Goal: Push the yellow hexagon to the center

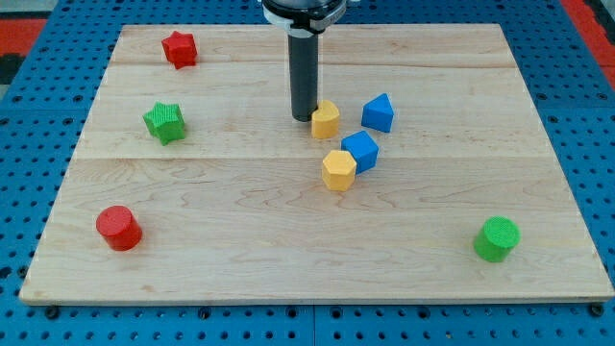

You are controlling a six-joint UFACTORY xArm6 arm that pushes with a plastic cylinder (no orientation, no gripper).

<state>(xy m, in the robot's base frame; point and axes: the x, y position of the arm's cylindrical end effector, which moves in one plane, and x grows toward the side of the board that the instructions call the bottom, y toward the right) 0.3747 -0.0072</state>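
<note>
A yellow hexagon (pixel 338 170) lies just below the board's middle, touching a blue cube (pixel 360 150) at its upper right. A second yellow block (pixel 326 119), heart-shaped, sits above them. My tip (pixel 305 117) stands on the board just left of that upper yellow block, touching or almost touching it, and above and left of the yellow hexagon. A blue block (pixel 379 112) with a pointed top lies to the right of the upper yellow block.
A red star (pixel 179 48) lies at the top left, a green star (pixel 165 122) at the left, a red cylinder (pixel 119 228) at the bottom left, a green cylinder (pixel 497 238) at the bottom right. The wooden board (pixel 538 288) rests on a blue pegboard.
</note>
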